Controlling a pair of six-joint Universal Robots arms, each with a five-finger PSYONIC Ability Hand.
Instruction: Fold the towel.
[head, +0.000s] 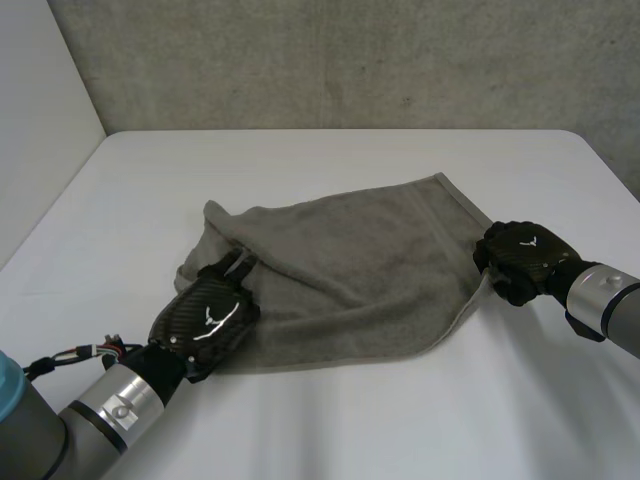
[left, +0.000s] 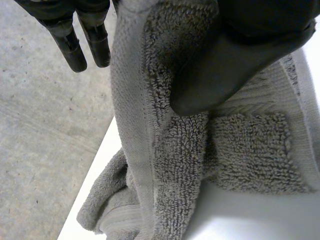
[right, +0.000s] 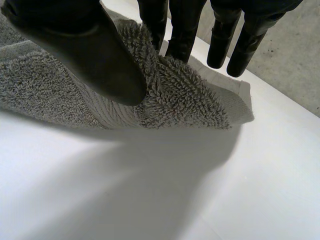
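A grey towel (head: 360, 270) lies partly spread on the white table (head: 330, 150), bunched and rumpled along its left side. My left hand (head: 210, 318) sits at that bunched near-left part. In the left wrist view its thumb (left: 225, 60) presses the towel (left: 165, 165) against the hand, while two fingers (left: 75, 40) stick out free beside the hem. My right hand (head: 520, 258) is at the towel's right edge. In the right wrist view its thumb (right: 100, 55) pinches the towel (right: 190, 95) against the fingers (right: 165, 25), lifting that edge off the table (right: 150, 190).
A grey concrete wall (head: 350, 60) runs behind the table's far edge. Bare white tabletop surrounds the towel, with wide room in front and on both sides. The table's left edge (left: 95, 165) lies well away from the bunched towel.
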